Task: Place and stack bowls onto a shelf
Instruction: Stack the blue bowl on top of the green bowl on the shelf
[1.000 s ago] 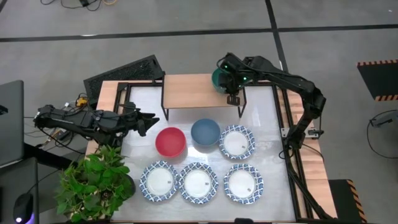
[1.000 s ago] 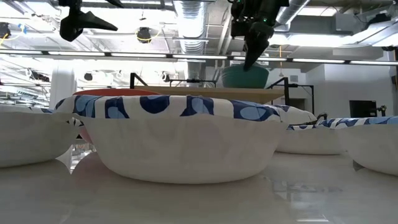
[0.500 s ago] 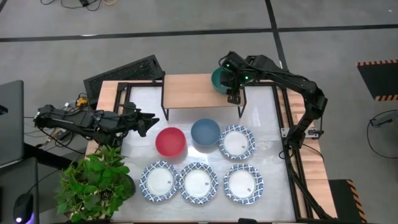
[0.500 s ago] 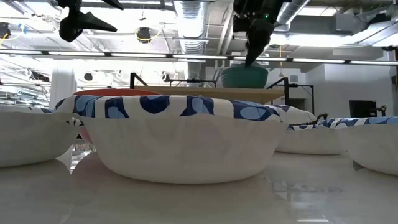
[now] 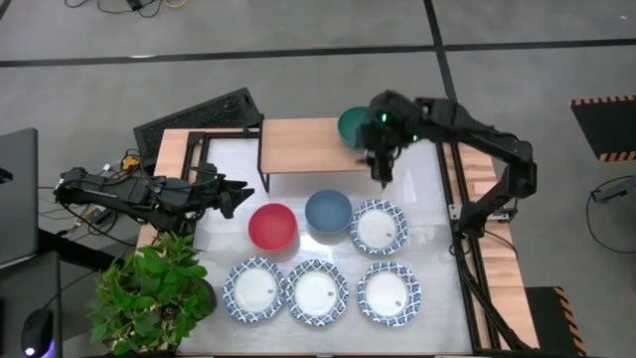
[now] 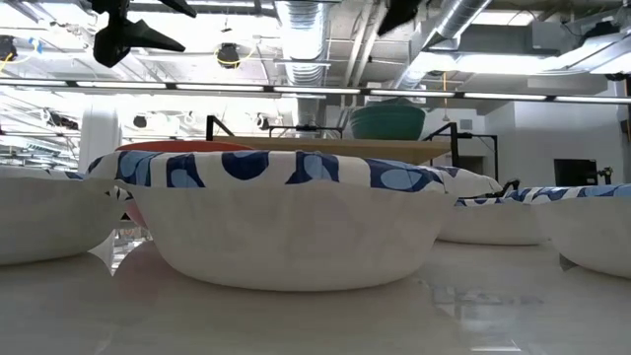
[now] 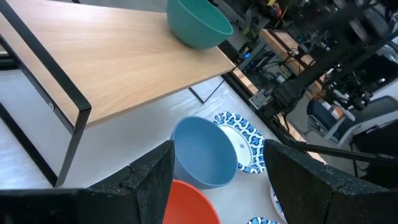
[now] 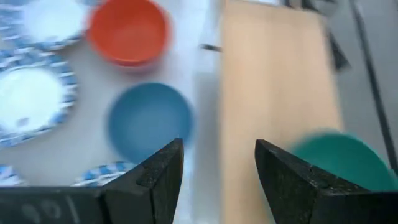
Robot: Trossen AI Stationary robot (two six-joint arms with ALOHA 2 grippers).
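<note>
A green bowl (image 5: 351,125) is set on the right end of the shelf (image 5: 308,146), so room is left beside it. The right gripper (image 8: 217,168) is held above the shelf edge, jaws spread and empty. The blue bowl (image 5: 327,212), red bowl (image 5: 271,226) and four patterned bowls (image 5: 316,291) are kept on the desk (image 5: 422,199). The left gripper (image 7: 214,165) waits at the desk's left, jaws spread.

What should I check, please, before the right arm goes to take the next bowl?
1. Green bowl stands upright on the shelf: ok.
2. Right gripper is open and empty: ok.
3. Right gripper is clear of the green bowl: ok, it sits beside the bowl in the high view.
4. Blue bowl is free to reach: ok.
5. Red bowl is upright: ok.
6. Left gripper waits at the table's left side: ok.
</note>
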